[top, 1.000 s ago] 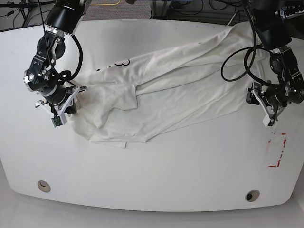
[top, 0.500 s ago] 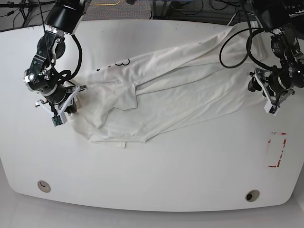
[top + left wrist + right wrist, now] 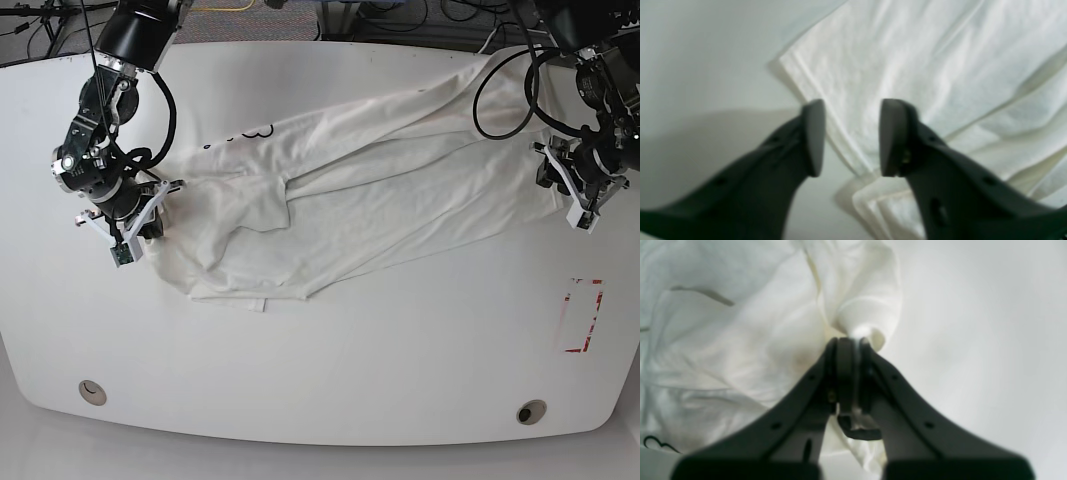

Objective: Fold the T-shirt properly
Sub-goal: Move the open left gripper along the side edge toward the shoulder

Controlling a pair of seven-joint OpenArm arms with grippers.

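Note:
The white T-shirt [image 3: 380, 190] lies crumpled across the table, from the base view's left to its far right corner. A bit of black-outlined print [image 3: 250, 133] shows near its far edge. My right gripper [image 3: 140, 232] is at the shirt's left end. The right wrist view shows this gripper [image 3: 853, 340] shut on a bunched fold of the T-shirt [image 3: 740, 340]. My left gripper [image 3: 555, 185] is at the shirt's right edge. In the left wrist view that gripper [image 3: 851, 136] has its fingers apart, and the hemmed edge of the T-shirt [image 3: 907, 50] runs between them.
The white table [image 3: 330, 380] has a red-outlined rectangle mark [image 3: 582, 315] near its right edge. Two round holes [image 3: 92, 392] [image 3: 531, 411] sit along its front. Cables hang behind the table's back edge.
My left arm has moved toward the far side of the table, up to the shirt's right edge. The right arm and most of the shirt have stayed put, but the shirt's near right corner is now spread further to the right.

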